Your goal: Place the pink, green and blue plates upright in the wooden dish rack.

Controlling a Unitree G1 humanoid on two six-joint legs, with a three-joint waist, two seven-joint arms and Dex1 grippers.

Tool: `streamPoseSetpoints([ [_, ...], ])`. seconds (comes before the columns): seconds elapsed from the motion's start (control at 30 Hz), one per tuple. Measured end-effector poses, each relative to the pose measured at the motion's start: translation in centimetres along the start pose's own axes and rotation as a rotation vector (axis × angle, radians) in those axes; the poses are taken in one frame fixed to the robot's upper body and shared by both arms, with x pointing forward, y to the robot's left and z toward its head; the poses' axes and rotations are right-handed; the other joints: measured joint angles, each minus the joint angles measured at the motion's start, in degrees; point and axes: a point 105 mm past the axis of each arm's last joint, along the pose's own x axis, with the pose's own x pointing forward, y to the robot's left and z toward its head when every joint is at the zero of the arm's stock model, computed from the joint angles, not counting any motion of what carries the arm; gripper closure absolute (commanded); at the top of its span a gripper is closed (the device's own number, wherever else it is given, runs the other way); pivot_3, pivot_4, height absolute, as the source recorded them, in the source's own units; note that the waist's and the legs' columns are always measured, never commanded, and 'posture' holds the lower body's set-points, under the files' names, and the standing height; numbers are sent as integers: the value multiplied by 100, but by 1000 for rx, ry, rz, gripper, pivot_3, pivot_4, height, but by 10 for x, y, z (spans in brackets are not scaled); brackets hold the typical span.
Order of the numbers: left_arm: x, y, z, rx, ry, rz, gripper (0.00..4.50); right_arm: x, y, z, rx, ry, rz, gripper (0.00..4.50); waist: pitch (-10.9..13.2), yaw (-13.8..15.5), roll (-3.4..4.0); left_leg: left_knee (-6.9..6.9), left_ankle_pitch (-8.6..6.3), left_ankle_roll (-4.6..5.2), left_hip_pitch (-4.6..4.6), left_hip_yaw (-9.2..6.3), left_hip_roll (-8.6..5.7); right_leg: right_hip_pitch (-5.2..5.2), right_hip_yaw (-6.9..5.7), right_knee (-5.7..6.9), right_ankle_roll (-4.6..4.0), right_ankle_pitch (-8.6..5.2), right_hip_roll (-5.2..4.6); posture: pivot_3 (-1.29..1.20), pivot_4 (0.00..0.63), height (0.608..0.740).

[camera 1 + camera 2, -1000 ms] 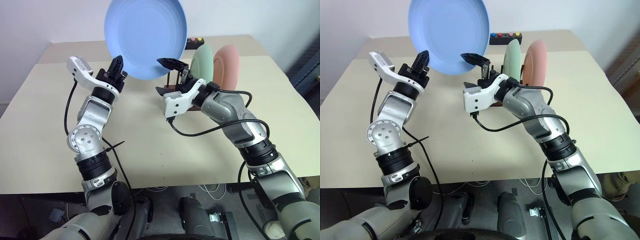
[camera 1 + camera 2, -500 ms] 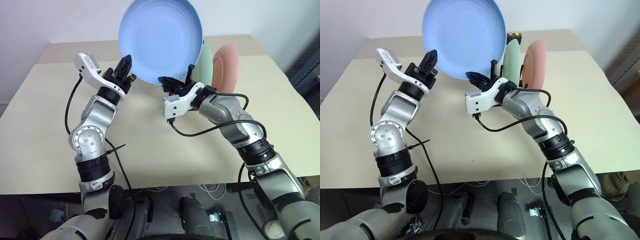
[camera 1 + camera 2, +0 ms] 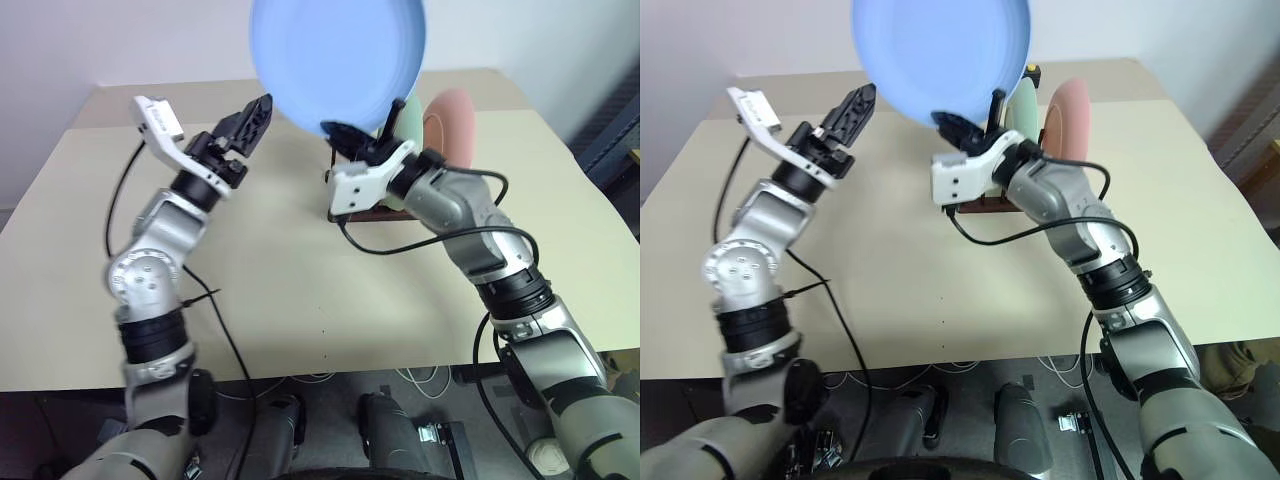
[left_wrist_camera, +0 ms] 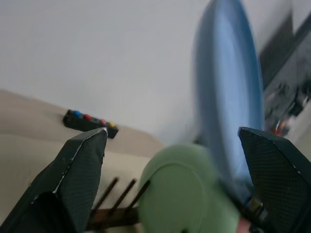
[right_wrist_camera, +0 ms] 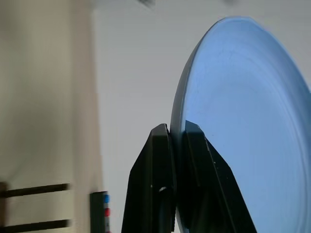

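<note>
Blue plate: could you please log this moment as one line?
blue plate: raised, in right gripper | left gripper: open | green plate, pink plate: racked

Head stereo pair looks forward and down over the whole table (image 3: 300,290), pretty much the same scene in both eyes. Each wrist cam peers close along its fingers, and both catch the blue plate (image 5: 252,126).

You are looking at three plates: one blue plate (image 3: 338,55), one green plate (image 4: 187,194), one pink plate (image 3: 452,122). One wooden dish rack (image 4: 114,206) is standing on one tabletop (image 3: 300,270), with one black button box (image 4: 90,123) behind.
</note>
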Motion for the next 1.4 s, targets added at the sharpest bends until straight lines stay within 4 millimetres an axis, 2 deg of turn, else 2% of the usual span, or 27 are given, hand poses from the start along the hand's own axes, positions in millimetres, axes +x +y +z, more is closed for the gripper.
streamPoseSetpoints([
  [0.13,-5,1,5,41,62,-70,55,6,-40,12,79,-69,-113,4500,0,3,0,-3,0,0,0,-3,0,0,0,-3,0,0,-1,0,150,740],
  [0.17,-6,2,7,85,84,-77,55,8,-49,16,188,-94,-156,4500,0,1,-2,-5,0,0,0,-5,2,0,-1,-4,0,0,0,0,150,740],
  [0.27,-9,2,-1,201,179,-101,55,7,-77,22,728,-219,-305,4500,0,-6,-2,-12,0,0,2,-7,3,-1,0,-3,-3,2,0,0,150,740],
  [0.33,-9,3,-11,209,219,-108,55,3,-88,22,957,-292,-325,4500,2,6,2,-14,-1,1,2,-9,2,-1,0,-4,-5,3,0,0,150,740],
  [0.43,-13,6,-16,215,253,-114,55,-6,-98,22,1297,-423,-327,4500,3,10,3,-23,-13,21,2,-12,3,-6,0,-4,-6,4,0,0,150,740],
  [0.5,-16,4,-16,235,273,-140,55,-10,-94,21,1510,-483,-283,4500,2,-1,3,-31,-16,28,3,-16,6,-10,-1,-3,-9,5,3,0,150,740],
  [0.57,-19,0,-16,238,297,-179,55,-13,-76,14,1635,-446,-238,4500,1,-4,6,-35,-16,27,5,-16,7,-11,-1,-3,-10,6,4,0,150,740],
  [0.67,-23,-2,-19,215,335,-211,55,-16,-48,4,1766,-366,-188,4500,7,-16,15,-39,-16,27,5,-13,7,-17,1,-2,-11,6,4,0,150,740],
  [0.83,-26,0,-17,257,370,-214,55,-20,-21,5,1900,-332,-119,4500,6,-27,15,-57,-11,20,5,-12,11,-25,2,-2,-12,6,6,0,150,740],
  [0.97,-28,-5,-20,286,377,-254,55,-19,-13,0,1941,-292,-120,4500,6,-22,15,-57,-10,20,5,-12,10,-25,2,-4,-12,7,6,0,150,740],
  [1.07,-37,-16,-18,409,359,-330,55,-22,-7,-8,1979,-266,-145,4500,6,-29,15,-67,-9,18,5,-8,13,-29,5,-6,-13,7,5,0,150,740],
  [1.17,-39,-23,-14,460,341,-388,55,-23,0,-13,2004,-239,-155,4500,6,-14,15,-67,-7,14,5,-8,13,-29,4,-5,-17,9,6,0,150,740],
  [1.4,-43,-23,-16,482,338,-403,55,-25,13,-19,2034,-200,-171,4500,6,-17,15,-67,-6,14,5,-8,16,-29,4,-6,-17,9,9,0,150,740],
])
